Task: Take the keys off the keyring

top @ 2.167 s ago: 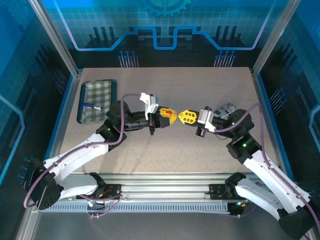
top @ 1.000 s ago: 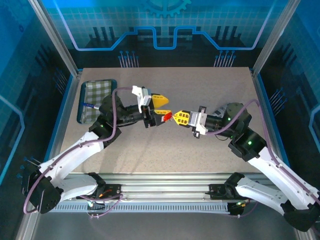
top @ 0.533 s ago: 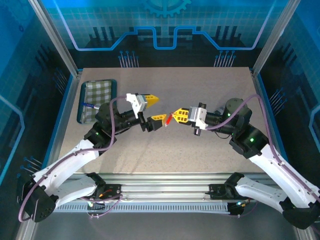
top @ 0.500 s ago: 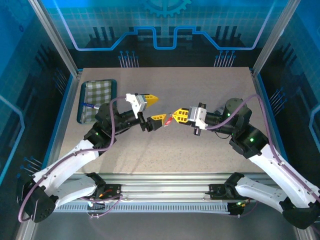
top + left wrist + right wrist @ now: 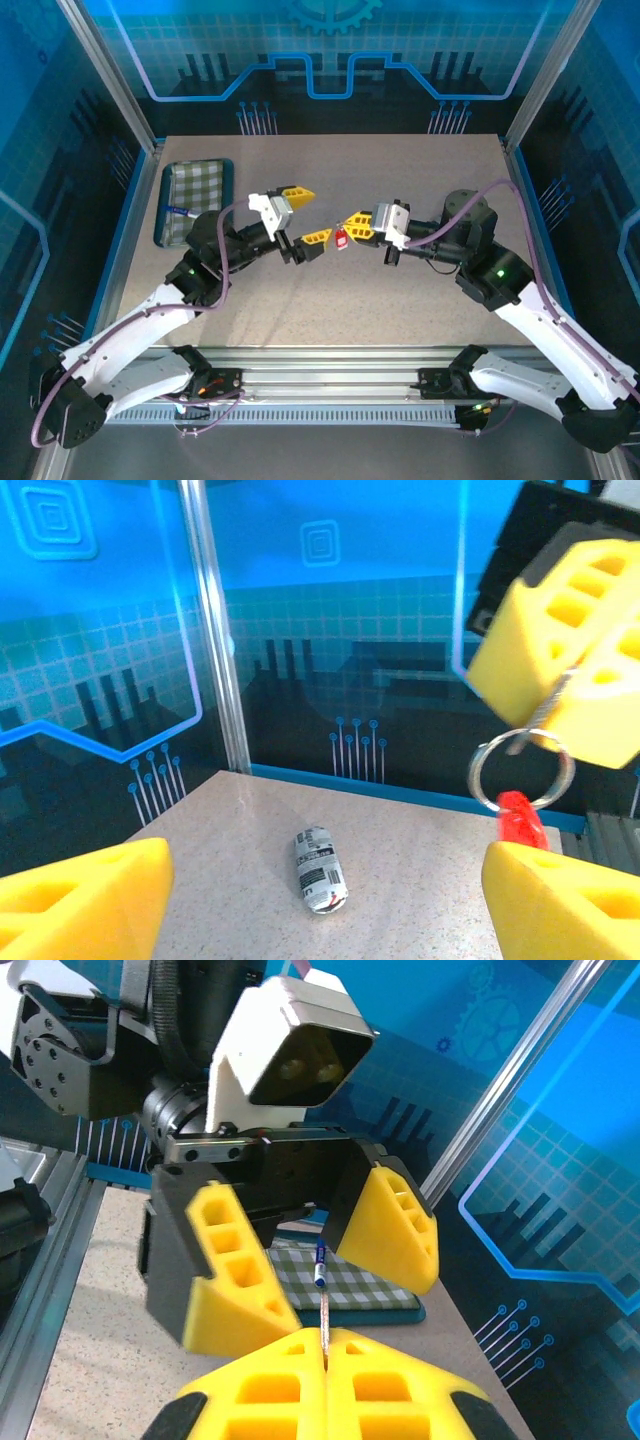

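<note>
My right gripper [image 5: 349, 222] [image 5: 325, 1338] is shut on a thin grey metal strip seen edge-on, apparently the key [image 5: 556, 698] [image 5: 325, 1312]. From it hangs a metal split ring [image 5: 520, 770] with the red keyring tag [image 5: 520, 820] [image 5: 342, 239], in the air above the table's middle. My left gripper [image 5: 318, 214] [image 5: 327, 865] faces it, jaws wide open with nothing between them. Its lower finger [image 5: 316, 237] is just left of the red tag and apart from it. In the right wrist view the left gripper's fingers [image 5: 238, 1278] stand spread in front of my shut jaws.
A green tray [image 5: 163, 200] with a checked cloth holds a blue-capped pen [image 5: 183, 211] [image 5: 319, 1261] at the table's left rear. A small label-wrapped cylinder [image 5: 320, 868] lies on the table ahead of the left gripper. Printed blue and dark walls and metal posts ring the table.
The left gripper has opened wider and let go of the red tag, drawing back to the left. The right gripper, still shut, has lifted a little with ring and tag hanging from it.
</note>
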Robot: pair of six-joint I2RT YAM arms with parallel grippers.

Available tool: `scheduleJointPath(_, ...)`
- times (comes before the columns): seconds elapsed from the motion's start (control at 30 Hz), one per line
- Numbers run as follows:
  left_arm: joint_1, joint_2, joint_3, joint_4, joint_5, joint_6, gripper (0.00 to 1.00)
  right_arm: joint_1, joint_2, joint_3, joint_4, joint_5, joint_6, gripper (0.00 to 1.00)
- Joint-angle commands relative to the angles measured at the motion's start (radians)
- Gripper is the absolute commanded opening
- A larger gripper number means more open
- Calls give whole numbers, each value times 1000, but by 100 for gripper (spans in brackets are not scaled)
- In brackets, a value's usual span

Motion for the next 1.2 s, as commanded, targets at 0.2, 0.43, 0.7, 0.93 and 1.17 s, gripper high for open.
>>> scheduleJointPath(0.2,-67,34,20,112,33,67,84,-8,2,44,-9,9,46,0)
scheduleJointPath(0.43,-119,77,50,99,-2,115,83,-10,0,39,4,4,57,0)
scheduleJointPath(0.7,-130,96,58,134,-30,123,71,-14,-7,27,17,-7,68,0)
scheduleJointPath(0.93,-130,123,74,169,-22,111,51,-21,-7,21,34,-22,80,0)
scheduleJointPath(1.17,-130,129,76,163,-20,107,25,-40,-17,12,59,-38,100,0)
